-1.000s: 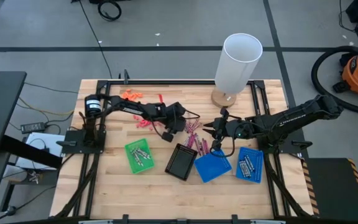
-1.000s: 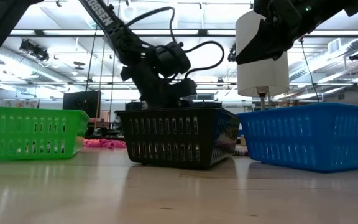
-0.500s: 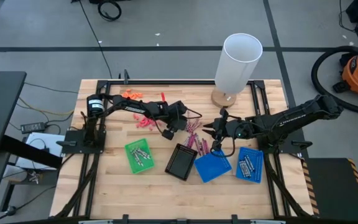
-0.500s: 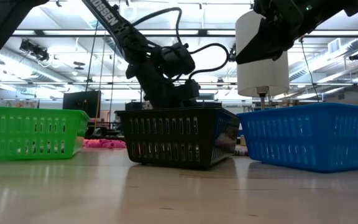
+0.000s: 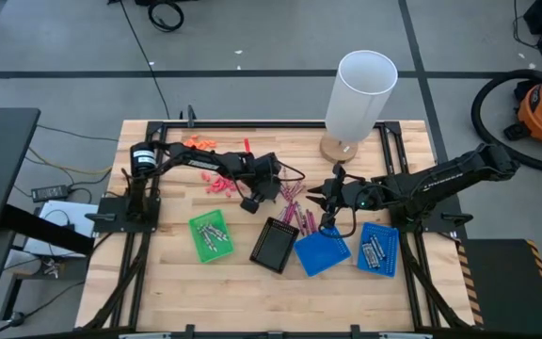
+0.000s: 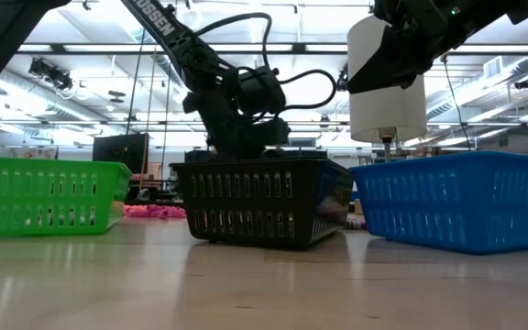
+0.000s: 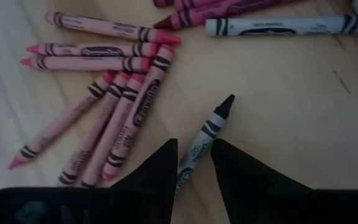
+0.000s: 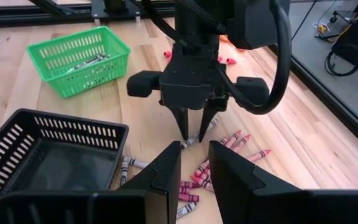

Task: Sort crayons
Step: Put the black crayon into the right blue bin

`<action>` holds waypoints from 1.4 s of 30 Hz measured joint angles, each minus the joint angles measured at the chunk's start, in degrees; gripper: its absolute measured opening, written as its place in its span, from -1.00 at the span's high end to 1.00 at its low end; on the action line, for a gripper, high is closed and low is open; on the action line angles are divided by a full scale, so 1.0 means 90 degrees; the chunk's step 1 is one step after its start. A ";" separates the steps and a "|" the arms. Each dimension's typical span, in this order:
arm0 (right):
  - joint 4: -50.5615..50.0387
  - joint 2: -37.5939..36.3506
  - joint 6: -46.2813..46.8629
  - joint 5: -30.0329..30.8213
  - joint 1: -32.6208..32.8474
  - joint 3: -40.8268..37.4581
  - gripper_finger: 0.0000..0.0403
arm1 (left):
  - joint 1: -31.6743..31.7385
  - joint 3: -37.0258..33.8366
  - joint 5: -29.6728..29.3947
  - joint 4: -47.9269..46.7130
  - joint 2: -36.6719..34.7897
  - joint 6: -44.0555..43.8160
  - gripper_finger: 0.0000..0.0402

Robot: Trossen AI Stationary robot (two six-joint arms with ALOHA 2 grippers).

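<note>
Pink and grey crayons lie loose on the wooden table (image 5: 294,205), and several pink ones show in the left wrist view (image 7: 114,118). My left gripper (image 5: 263,193) points down at the pile, its fingers (image 7: 193,163) part open around one grey crayon (image 7: 205,134) that lies flat on the wood. It also shows in the right wrist view (image 8: 193,134). My right gripper (image 5: 325,200) hangs above the table near the blue tray (image 5: 322,251), slightly open and empty (image 8: 194,163). My left gripper straddles the grey crayon with its two fingers at the wrapped part near its blunt end (image 7: 194,155). The fingers come from above, pointing down, and lie across the crayon. The crayon lies flat on the table, its dark tip (image 7: 227,101) pointing away from the fingers.
A green tray (image 5: 209,234) and a second blue tray (image 5: 378,249) hold grey crayons. A black tray (image 5: 275,245) stands between the green and blue ones. A white cylinder on a wooden base (image 5: 360,94) stands at the far edge. Orange bits (image 5: 199,143) and coral-red bits (image 5: 216,184) lie at the far left.
My left gripper has shifted a little over the crayon pile. My right arm has kept still.
</note>
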 joint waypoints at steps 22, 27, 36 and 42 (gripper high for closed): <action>0.0000 0.0000 0.0000 -0.0010 0.0005 0.0000 0.55 | 0.0086 -0.0027 0.0663 -0.0895 0.0005 0.0118 0.93; 0.0000 0.0000 0.0000 -0.0011 0.0005 0.0000 0.55 | 0.0019 -0.0044 0.0482 -0.0790 -0.0017 -0.0031 0.92; -0.0022 -0.0002 0.0000 -0.0015 0.0076 0.0000 0.55 | -0.0070 -0.0109 -0.0195 -0.0729 -0.0605 -0.0538 0.92; -0.0054 -0.0063 -0.0022 0.0039 0.0136 0.0000 0.55 | -0.0223 -0.0092 -0.0807 -0.0474 -0.1064 -0.0850 0.92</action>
